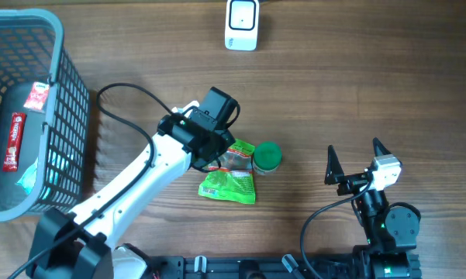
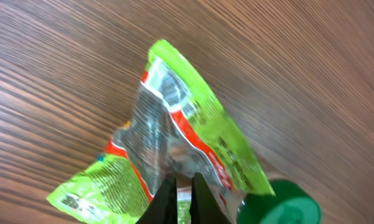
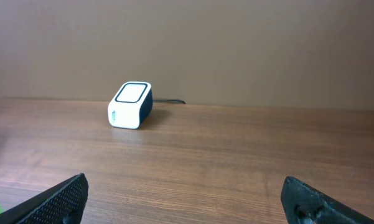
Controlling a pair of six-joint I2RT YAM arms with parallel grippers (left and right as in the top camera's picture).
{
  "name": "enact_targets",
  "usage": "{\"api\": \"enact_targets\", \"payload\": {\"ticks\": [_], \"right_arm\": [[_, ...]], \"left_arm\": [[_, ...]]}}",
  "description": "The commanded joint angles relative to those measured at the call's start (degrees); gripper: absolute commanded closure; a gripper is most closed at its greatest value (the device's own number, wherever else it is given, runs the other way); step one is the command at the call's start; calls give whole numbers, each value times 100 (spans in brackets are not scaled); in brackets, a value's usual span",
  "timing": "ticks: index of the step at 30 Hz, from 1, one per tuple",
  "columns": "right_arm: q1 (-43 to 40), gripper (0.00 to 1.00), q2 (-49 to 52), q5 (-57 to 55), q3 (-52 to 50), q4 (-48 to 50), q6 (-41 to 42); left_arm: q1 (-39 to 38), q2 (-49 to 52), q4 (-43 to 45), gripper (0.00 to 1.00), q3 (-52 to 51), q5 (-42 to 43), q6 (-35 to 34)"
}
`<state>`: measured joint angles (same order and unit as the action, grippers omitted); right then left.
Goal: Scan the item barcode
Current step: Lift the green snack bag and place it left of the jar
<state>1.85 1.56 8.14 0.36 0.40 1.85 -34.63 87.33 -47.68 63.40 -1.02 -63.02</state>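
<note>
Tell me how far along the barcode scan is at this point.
Nothing looks done yet: the green packet lies on the table, apart from the white scanner. In hand: the left gripper has its fingers shut at the packet's edge. Left: lifting it and presenting its barcode to the scanner.

Green packet point(image 2: 193, 143): we see fine print and a red band, all too blurred to read.
Scanner point(image 3: 130, 105): we see a small mark on its side, too small to read.
Red wrappers point(image 1: 14, 141) in basket point(image 1: 71, 108): we can read nothing.
</note>
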Motion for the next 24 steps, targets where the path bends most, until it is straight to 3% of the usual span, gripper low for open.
{"api": "enact_targets", "payload": {"ticks": [1,14,24], "right_arm": [[28,0,11,72,-7,22,72],[28,0,11,72,-7,22,70],[28,0,11,72,-7,22,70]], "left_arm": [[-243,101,26,96,37,199,111],[-748,1539,-343,91,13,181,44],[-205,1740,-323,87,68,-409,26]]}}
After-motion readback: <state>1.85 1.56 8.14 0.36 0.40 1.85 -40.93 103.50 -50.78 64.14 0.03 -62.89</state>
